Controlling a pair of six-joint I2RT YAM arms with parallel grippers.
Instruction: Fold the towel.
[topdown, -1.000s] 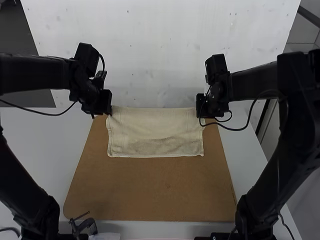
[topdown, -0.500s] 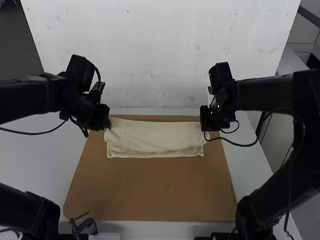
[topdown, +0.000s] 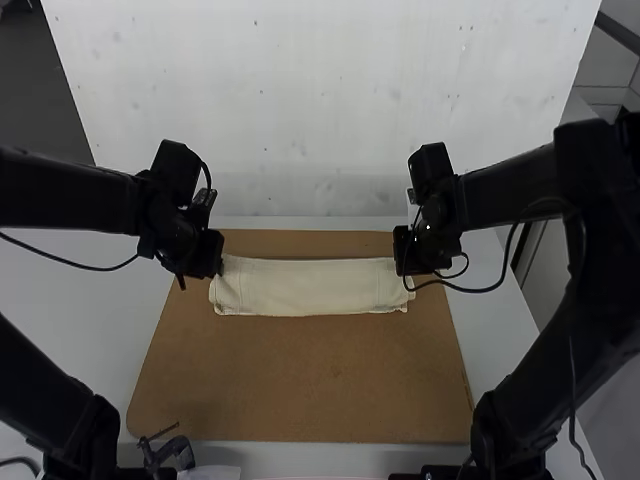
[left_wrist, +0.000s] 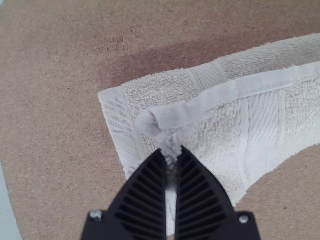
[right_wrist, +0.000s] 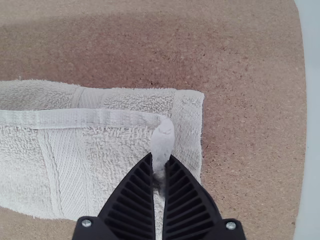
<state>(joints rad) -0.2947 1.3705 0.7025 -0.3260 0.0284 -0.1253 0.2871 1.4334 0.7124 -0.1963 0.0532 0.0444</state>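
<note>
As towel (topdown: 310, 288) doubles over, left pincer (topdown: 214, 262), right pincer (topdown: 406, 262) closed on its corners.

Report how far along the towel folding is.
Looks done: the towel lies doubled into a long strip on the brown board, one layer over another. In hand: the left claw and right claw each pinch an end of the upper layer's hem. Remaining: releasing that edge, perhaps another fold.
</note>
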